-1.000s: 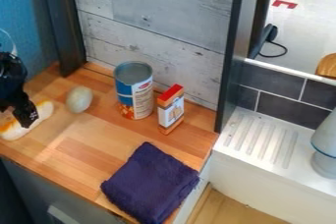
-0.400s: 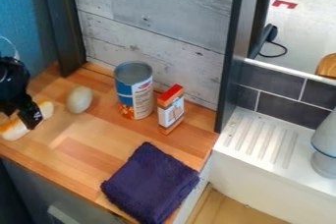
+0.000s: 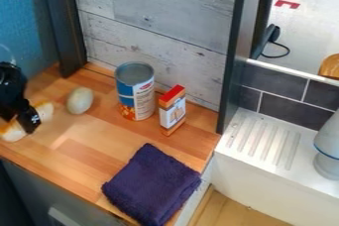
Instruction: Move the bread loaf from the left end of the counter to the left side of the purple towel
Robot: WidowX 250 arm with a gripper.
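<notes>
At the left edge of the camera view, the black gripper [image 3: 24,121] hangs low over a white and orange bread-like item [image 3: 45,111] and partly covers it. Whether it grips the item cannot be seen. Just right of it a pale egg-shaped object [image 3: 80,100] rests on the wooden counter [image 3: 99,150]. Farther right a blue and white can [image 3: 136,91] stands upright beside a small box with a red top [image 3: 173,110]. A folded dark purple cloth [image 3: 151,185] lies at the counter's front right.
Grey wooden boards [image 3: 159,17] rise behind the counter, with a dark post [image 3: 233,56] at their right end. A white sink with a ribbed drainboard [image 3: 261,141] adjoins on the right, with a grey-white object [image 3: 327,145] standing on it.
The gripper has shifted slightly and sits a little lower over the bread-like item. Everything else has stayed in place.
</notes>
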